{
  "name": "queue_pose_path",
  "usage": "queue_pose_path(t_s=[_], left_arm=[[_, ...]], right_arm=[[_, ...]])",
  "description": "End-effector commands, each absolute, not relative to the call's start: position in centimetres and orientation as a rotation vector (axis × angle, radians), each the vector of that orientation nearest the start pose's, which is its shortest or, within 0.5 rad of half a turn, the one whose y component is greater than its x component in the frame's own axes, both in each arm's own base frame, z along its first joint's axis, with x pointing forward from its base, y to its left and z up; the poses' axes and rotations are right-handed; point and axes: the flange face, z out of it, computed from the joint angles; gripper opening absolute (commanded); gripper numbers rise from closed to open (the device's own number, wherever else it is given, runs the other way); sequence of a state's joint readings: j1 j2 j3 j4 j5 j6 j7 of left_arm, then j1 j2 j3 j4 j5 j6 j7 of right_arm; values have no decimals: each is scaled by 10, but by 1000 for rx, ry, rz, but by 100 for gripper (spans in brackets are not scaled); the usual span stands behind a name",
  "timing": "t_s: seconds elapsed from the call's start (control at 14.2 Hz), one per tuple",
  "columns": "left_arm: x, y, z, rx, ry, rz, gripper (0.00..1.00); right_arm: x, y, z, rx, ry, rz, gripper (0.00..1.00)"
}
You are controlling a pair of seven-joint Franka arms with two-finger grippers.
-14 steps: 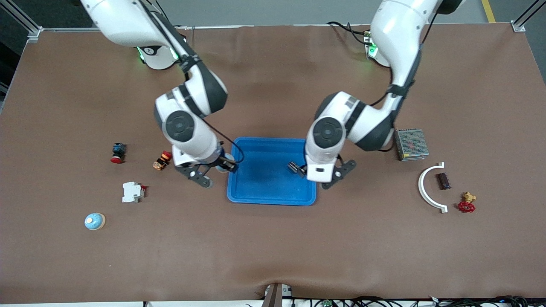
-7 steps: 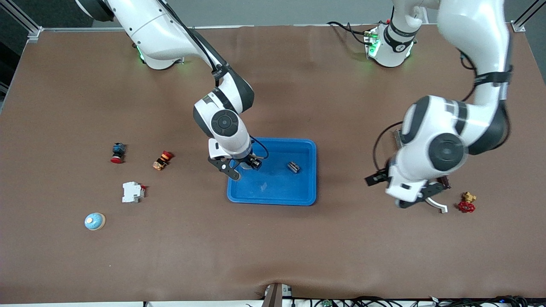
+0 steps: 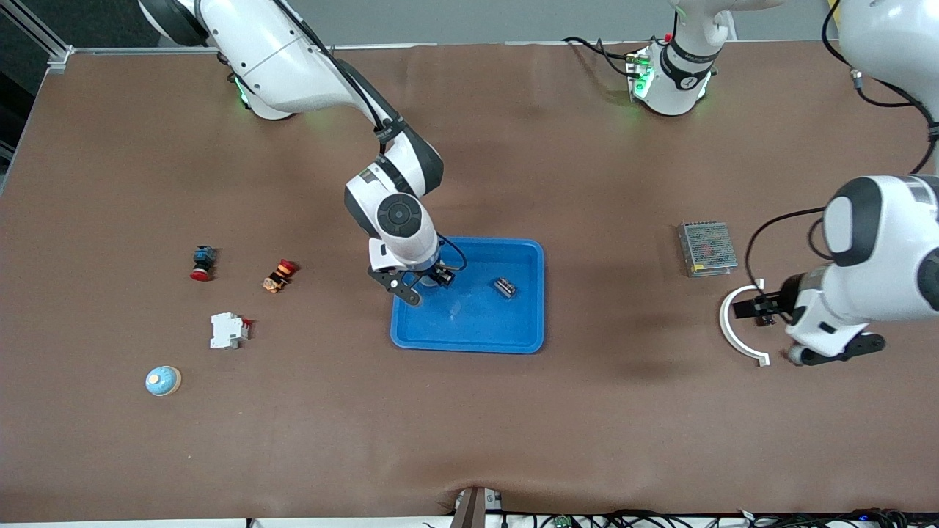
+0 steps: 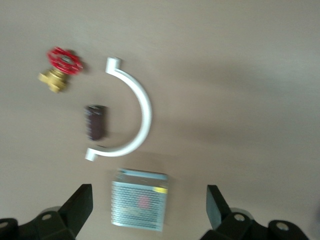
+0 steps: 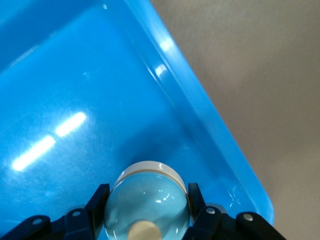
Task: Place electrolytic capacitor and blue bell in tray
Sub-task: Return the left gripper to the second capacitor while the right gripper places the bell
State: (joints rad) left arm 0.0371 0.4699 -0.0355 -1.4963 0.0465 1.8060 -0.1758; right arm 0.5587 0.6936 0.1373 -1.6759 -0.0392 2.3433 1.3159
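- Low in the frame, toward the right arm's end of the desk (image 3: 469,440), sits a second pale blue domed bell (image 3: 163,380).
- Mid-frame, the right gripper (image 5: 146,200) has its fingers clamped on the glossy light blue dome bell (image 5: 145,182), over the shallow bright blue plastic tray (image 3: 469,345). The bell looks rigid, light and slippery, so a hold across its widest part suits it.
- A small dark ribbed cylinder (image 3: 504,287) lies in the tray. It is likely the capacitor, but too small to be sure.
- The left gripper (image 4: 148,200), fingers wide and empty, hovers over the white plastic arc (image 4: 135,115).

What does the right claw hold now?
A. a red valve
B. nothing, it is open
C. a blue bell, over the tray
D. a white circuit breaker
C: in the right wrist view the right claw is shut on the blue bell, with the blue floor of the tray under it.
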Motion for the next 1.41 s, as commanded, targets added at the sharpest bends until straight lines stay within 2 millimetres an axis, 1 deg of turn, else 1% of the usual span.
queue_pose_path(t_s=[0.0,0.14,0.28,0.35,0.42,0.56,0.63,0.7,0.78,0.92,0.99,1.06,1.13,1.2,1.34], left_arm=[[669,34,374,-3080,-149,165,100],[669,45,356,-3067,-144,94,100],[668,51,336,-3051,-127,58,100],[668,61,323,-3048,-141,54,100],[667,64,311,-3050,-144,43,100],[661,82,285,-3056,-180,26,100],[658,84,272,-3059,-178,12,100],[654,89,263,-3061,-188,8,100],[652,96,252,-3063,-200,15,100],[651,99,236,-3066,-207,23,100],[649,100,227,-3068,-211,32,100],[648,101,222,-3069,-215,27,100],[643,108,215,-3070,-231,30,100],[640,111,211,-3071,-238,16,100],[634,110,196,-3076,-238,-5,100]], right_arm=[[516,429,185,-2964,973,68,0],[514,429,177,-2967,972,71,0],[511,431,176,-2971,968,74,0],[511,431,176,-2971,968,74,0],[512,430,175,-2971,970,73,0],[511,430,171,-2975,970,76,0],[513,428,171,-2974,974,76,7],[513,428,171,-2975,975,74,43],[517,423,171,-2975,988,65,99],[518,421,172,-2981,988,58,100],[519,422,175,-2982,986,56,100],[521,422,179,-2982,986,55,100],[521,420,182,-2988,983,61,100],[522,419,189,-3003,989,75,100],[526,421,206,-3033,983,99,100]])
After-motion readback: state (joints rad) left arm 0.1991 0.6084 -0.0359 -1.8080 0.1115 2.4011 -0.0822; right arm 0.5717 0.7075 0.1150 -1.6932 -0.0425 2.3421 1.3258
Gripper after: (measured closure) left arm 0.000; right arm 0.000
